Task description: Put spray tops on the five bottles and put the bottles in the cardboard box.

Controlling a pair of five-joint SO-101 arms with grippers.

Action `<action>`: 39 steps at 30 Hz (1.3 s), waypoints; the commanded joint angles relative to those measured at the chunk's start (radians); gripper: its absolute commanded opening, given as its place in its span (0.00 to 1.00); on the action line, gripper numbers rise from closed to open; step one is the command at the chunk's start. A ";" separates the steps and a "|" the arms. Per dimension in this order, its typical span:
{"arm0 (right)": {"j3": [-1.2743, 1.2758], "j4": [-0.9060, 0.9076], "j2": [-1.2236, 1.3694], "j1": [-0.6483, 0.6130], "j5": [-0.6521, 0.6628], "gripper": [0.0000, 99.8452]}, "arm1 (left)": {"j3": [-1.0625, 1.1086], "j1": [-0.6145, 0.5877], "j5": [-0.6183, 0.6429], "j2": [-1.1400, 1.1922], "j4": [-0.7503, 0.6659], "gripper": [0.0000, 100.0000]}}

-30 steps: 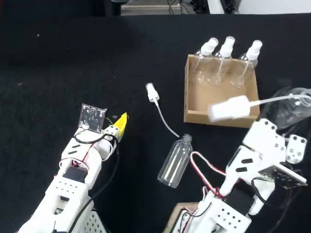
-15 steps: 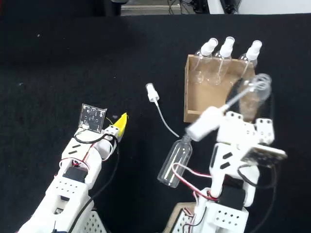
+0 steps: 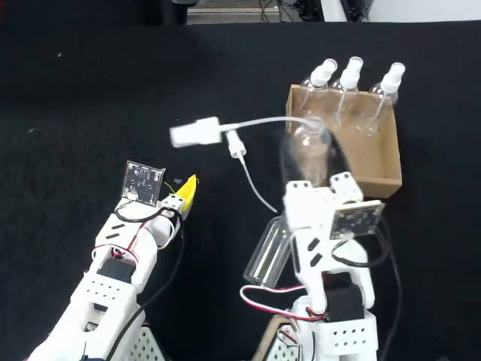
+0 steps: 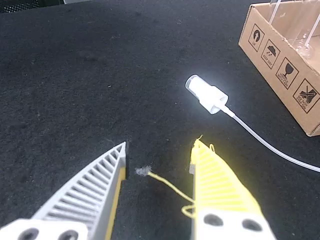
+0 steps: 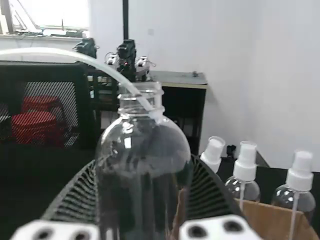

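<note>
The cardboard box [image 3: 376, 158], at the far right of the table, has not been shifted. The three capped bottles [image 3: 347, 79] are kept along its far wall as before.

The right arm has been swung within the last second from the right of the box to its near left corner. A fourth bottle [image 3: 308, 150] is clamped between the jaws of the right gripper [image 5: 144, 165] and held neck up in front of the box's left part.

The left arm has been left where it was. The left gripper [image 4: 160, 145] is held with its jaws spread and nothing between them, just above the table and near the loose spray top [image 4: 206, 94].

The uncapped bottle [image 3: 267, 252] is left lying near the middle of the table, partly covered now by the right arm.

The hanging spray top [image 3: 195, 133] has been flung out to the left by the swing. Its tube is seen entering the held bottle's neck, but the head is carried well apart from it.

The fourth top is therefore judged unseated, and the bottle appears to have been brought within the left gripper's reach. Two bottles remain to be capped and boxed.
</note>
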 commanded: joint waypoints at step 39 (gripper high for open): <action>0.008 0.008 -0.096 -0.043 -0.086 0.01 | -0.394 0.013 0.000 0.003 -0.025 0.21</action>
